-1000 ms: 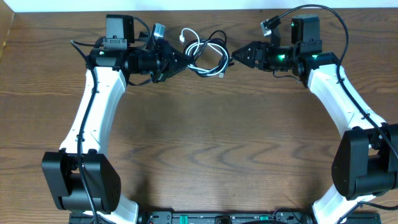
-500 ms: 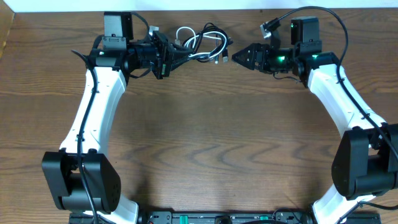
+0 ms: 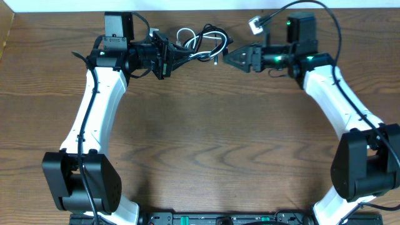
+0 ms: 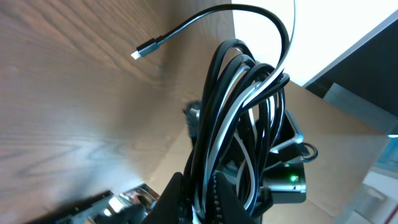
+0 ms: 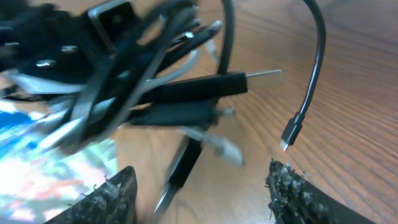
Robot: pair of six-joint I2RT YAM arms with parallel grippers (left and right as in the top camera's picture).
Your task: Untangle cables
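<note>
A tangle of black and white cables (image 3: 205, 42) hangs near the table's far edge. My left gripper (image 3: 180, 56) is shut on its left side. In the left wrist view the cables (image 4: 249, 106) rise as a bundle from between the left gripper (image 4: 200, 196) jaws, and one black plug end (image 4: 147, 50) sticks out to the left. My right gripper (image 3: 226, 58) stands open just right of the tangle. In the right wrist view the bundle (image 5: 155, 93) fills the upper left, ahead of the right gripper (image 5: 202, 196). A black plug end reaches in between its worn fingers (image 5: 295, 193); a loose black plug (image 5: 289, 134) dangles nearby.
The table's far edge (image 3: 187, 10) runs just behind the tangle, with a white strip beyond it. The right arm's own wrist camera, a white box with a thick cable, sits above the right gripper. Both arm bases stand at the near edge.
The left gripper has pulled the tangle back toward the far edge and a little left. The right gripper has moved left, closer to the tangle.
</note>
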